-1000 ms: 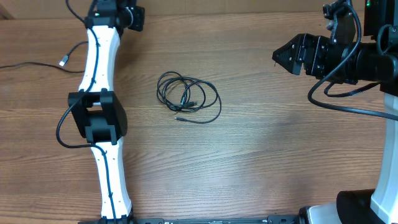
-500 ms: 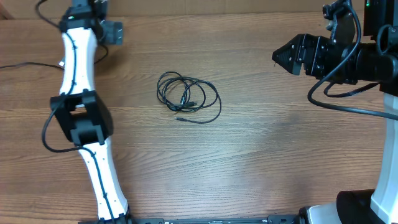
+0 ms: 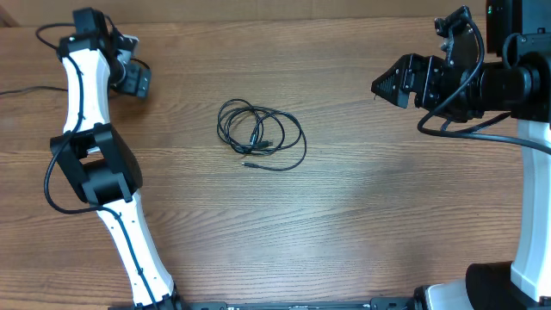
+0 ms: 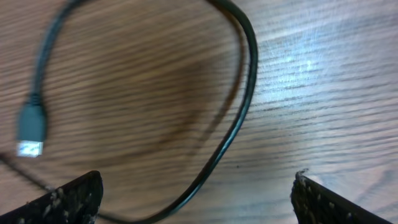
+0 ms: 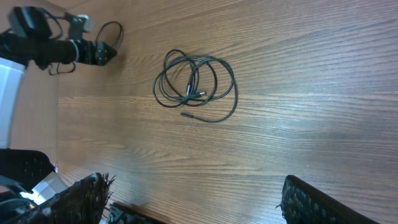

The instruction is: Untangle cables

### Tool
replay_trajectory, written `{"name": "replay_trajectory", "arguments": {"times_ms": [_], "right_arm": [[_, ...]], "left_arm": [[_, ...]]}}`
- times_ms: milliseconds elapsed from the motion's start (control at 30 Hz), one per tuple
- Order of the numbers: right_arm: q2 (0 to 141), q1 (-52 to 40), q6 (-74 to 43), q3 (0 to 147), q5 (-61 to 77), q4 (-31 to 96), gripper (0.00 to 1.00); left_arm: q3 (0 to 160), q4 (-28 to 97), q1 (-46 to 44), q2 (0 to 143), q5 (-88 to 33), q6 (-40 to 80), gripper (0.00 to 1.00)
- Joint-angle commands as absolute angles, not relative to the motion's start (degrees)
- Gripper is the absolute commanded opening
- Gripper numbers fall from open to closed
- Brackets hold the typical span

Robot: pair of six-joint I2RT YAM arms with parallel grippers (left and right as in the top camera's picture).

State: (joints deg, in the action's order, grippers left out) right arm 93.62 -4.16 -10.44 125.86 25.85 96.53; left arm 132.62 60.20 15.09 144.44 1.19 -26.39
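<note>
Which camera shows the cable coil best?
Overhead: the cable coil lies whole and mid-frame. The right wrist view also shows all of it, but at a slant. The left wrist view shows only a separate loose cable, blurred.

The table (image 3: 370,224) is smooth wood grain with a faint sheen. The coiled cables (image 3: 256,136) look like smooth black rubbery plastic. The left arm (image 3: 86,86) has glossy white shells.

left arm (image 3: 83,95): white links, black joint housings, thin black wire down the shell
right arm (image 3: 504,86): black wrist block, white link, looped black wires
fingertips (image 4: 74,198): black, pale scuffs
</note>
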Motion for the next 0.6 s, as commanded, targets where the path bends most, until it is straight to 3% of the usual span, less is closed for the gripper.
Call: {"name": "replay_trajectory", "arguments": {"times_ms": [0,133,167,367,400,433,500,567], "right_arm": [[93.6,-4.5,-9.9,125.6,25.5,96.2,0.89],[93.6,-4.5,-9.9,125.6,25.5,96.2,0.89],[93.6,-4.5,-9.9,125.6,25.5,96.2,0.89],[93.6,-4.5,-9.9,125.6,25.5,96.4,0.89],[93.6,-4.5,-10.0,125.6,25.5,96.6,0.89],[93.6,-4.5,-10.0,125.6,25.5,96.9,0.89],[93.6,-4.5,-9.9,125.6,25.5,97.0,0.89],[93.6,-4.5,-10.0,125.6,25.5,97.0,0.89]], "left_arm": [[129.2,58.2,14.7,144.0,4.0,-30.3,0.95],[127.6,55.6,15.1,144.0,2.2,-29.1,0.91],[127.4,55.0,15.4,144.0,0.9,-29.2,0.86],[124.3,52.7,15.5,144.0,0.6,-31.4,0.75],[123.6,51.7,15.5,144.0,0.4,-31.3,0.41],[123.4,51.0,15.5,144.0,0.4,-30.2,0.24],[123.5,49.8,15.5,144.0,0.1,-27.7,0.04],[123.6,48.8,15.4,144.0,-0.3,-25.2,0.04]]}}
